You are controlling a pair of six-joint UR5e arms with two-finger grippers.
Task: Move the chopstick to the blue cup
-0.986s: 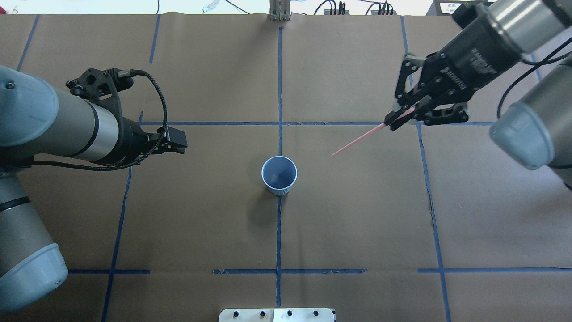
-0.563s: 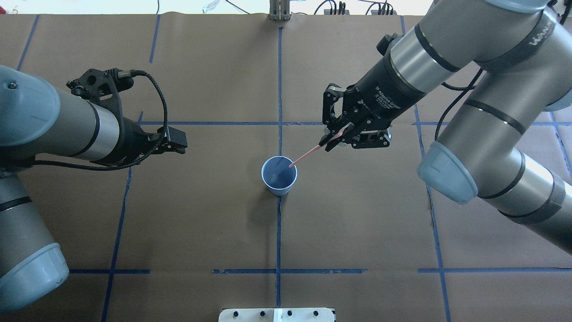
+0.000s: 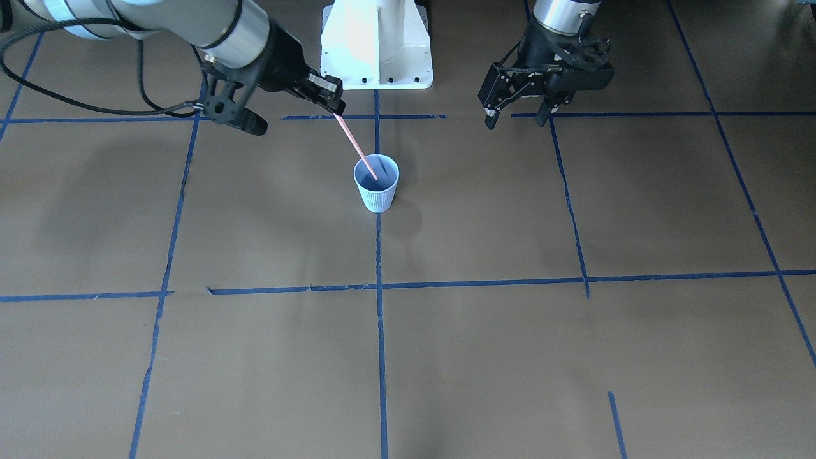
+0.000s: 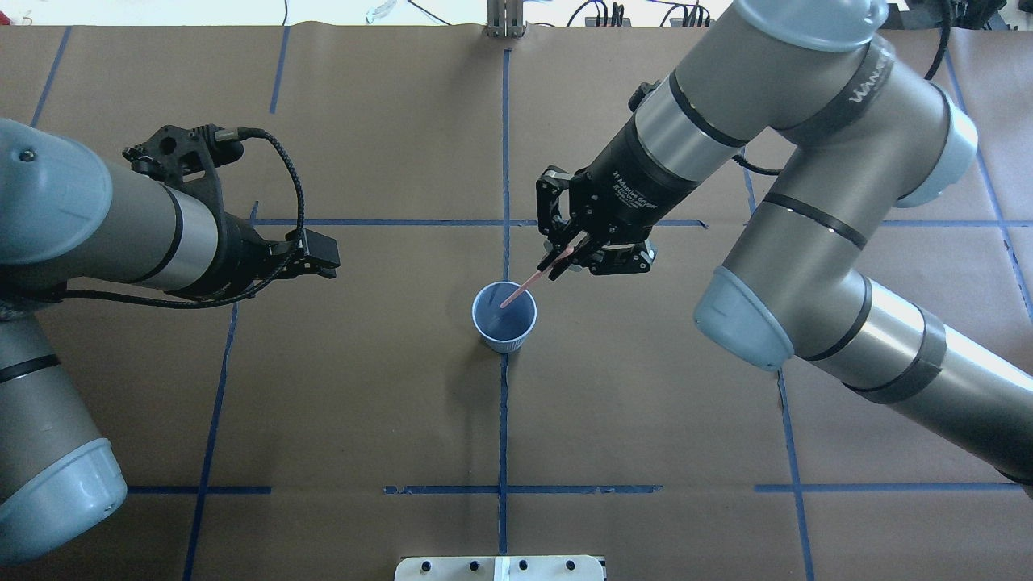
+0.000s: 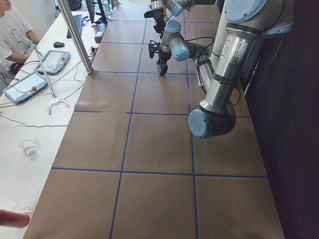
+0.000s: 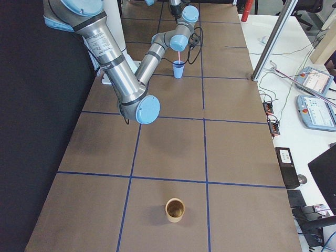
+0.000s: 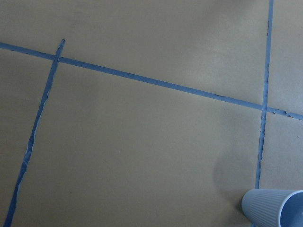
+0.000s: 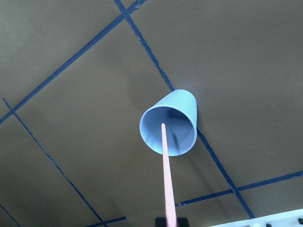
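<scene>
The blue cup [image 4: 504, 319] stands upright at the table's middle on a tape line; it also shows in the front view [image 3: 377, 188], the right wrist view [image 8: 182, 106] and the left wrist view [image 7: 272, 209]. My right gripper [image 4: 562, 263] is shut on the upper end of the pink chopstick [image 4: 529, 284], just behind and right of the cup. The stick [image 3: 354, 143] slants down, and its tip sits inside the cup's mouth [image 8: 164, 142]. My left gripper [image 3: 515, 119] is open and empty, well to the cup's left [image 4: 327, 260].
The white robot base [image 3: 376, 44] stands at the table's near edge in front of the cup. A brown cup [image 6: 175, 209] stands far off at the table's right end. Blue tape lines cross the brown table. An operator [image 5: 12, 35] sits at a side desk.
My right arm has swung left with the chopstick. The stick's tip went from right of the cup to its rim and then into its mouth. The left arm has not moved.
</scene>
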